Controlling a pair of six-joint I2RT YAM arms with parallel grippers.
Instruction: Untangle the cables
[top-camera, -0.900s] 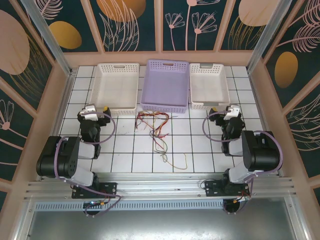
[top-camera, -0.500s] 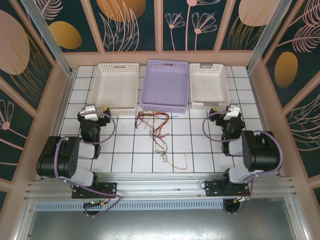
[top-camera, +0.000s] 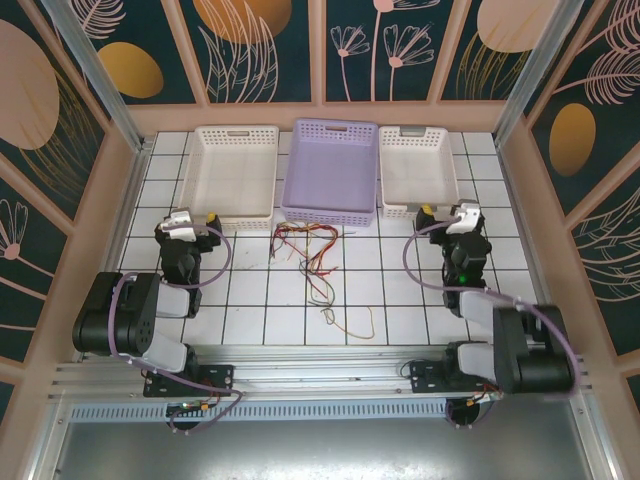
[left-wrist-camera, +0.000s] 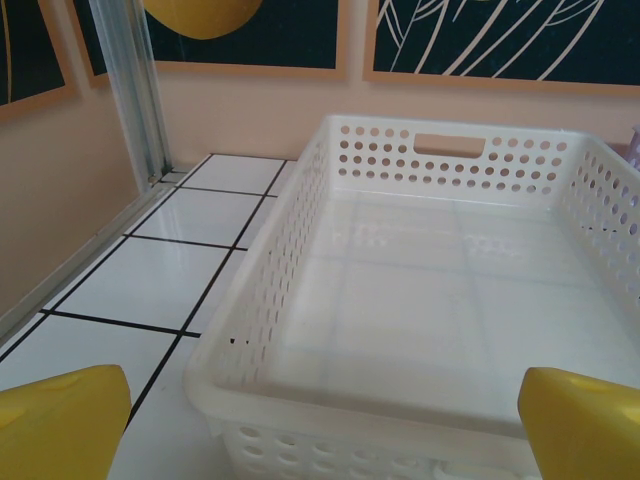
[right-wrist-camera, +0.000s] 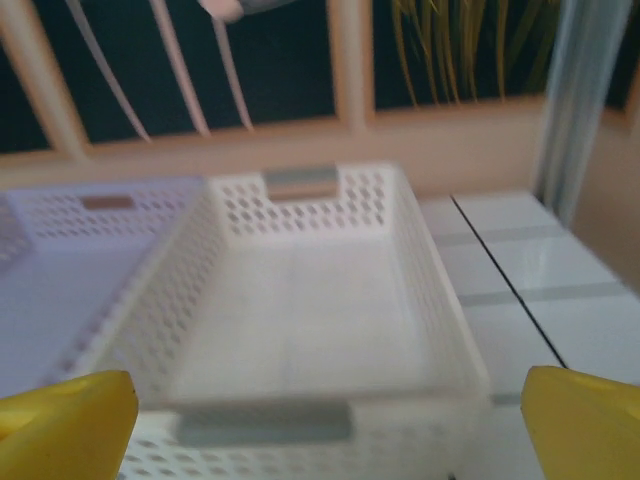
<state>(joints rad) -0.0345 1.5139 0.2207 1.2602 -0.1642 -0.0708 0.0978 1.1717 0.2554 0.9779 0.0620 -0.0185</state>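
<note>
- Left arm sits folded at the top view's lower left. The left gripper (top-camera: 190, 218) has its jaws spread wide, holding nothing, and faces the left white basket (top-camera: 237, 131).
- Right arm reaches up the right side. The right gripper (top-camera: 446, 213) is likewise spread and empty, near the right white basket (top-camera: 418, 132).
- The cables (top-camera: 312, 255) lie tangled mid-frame, just below the lavender basket (top-camera: 330, 125).
- The wrist views add yellow fingertips (left-wrist-camera: 60, 425) in the bottom corners.
</note>
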